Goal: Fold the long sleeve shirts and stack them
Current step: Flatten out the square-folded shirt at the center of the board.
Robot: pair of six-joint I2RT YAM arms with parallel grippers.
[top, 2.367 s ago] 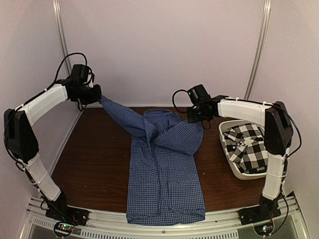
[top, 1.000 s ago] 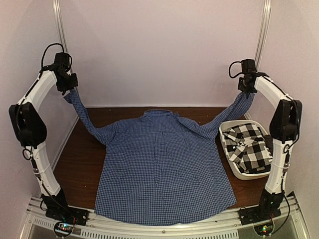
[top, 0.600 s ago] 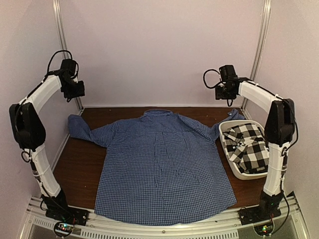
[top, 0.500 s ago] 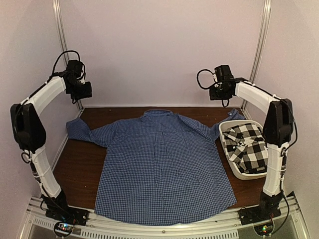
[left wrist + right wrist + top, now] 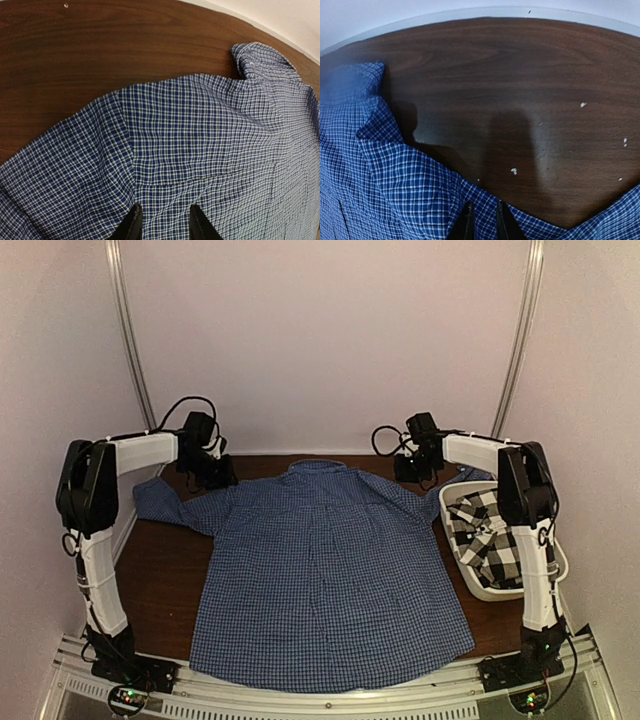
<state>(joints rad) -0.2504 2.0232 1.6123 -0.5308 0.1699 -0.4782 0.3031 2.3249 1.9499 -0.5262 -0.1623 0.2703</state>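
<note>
So the blue gingham shirt is spread out flat on the brown table and takes up most of the middle of the top view. The collar is at top centre and the hem is down near the bottom edge. One sleeve trails off to the left side of the frame. The other runs up to the right and ends just beside the far rim of the white tub. The black-and-white check shirt is sitting rumpled inside that tub, over on the right.

Both arms reach in low at the top of the shirt. The left gripper is over the shoulder just left of the collar, and the right gripper is over the shoulder on the other side.

In the left wrist view the two tips poke in at the bottom of the frame, clearly apart. Flat cloth shows between them near the sleeve seam, so nothing is grabbed there.

In the right wrist view the tips are at bottom centre with only a slim gap, right at the shirt's edge where cloth meets bare wood. Honestly can't tell if it's pinching the fabric or not. A few white specks dot the wood on the lower right.
</note>
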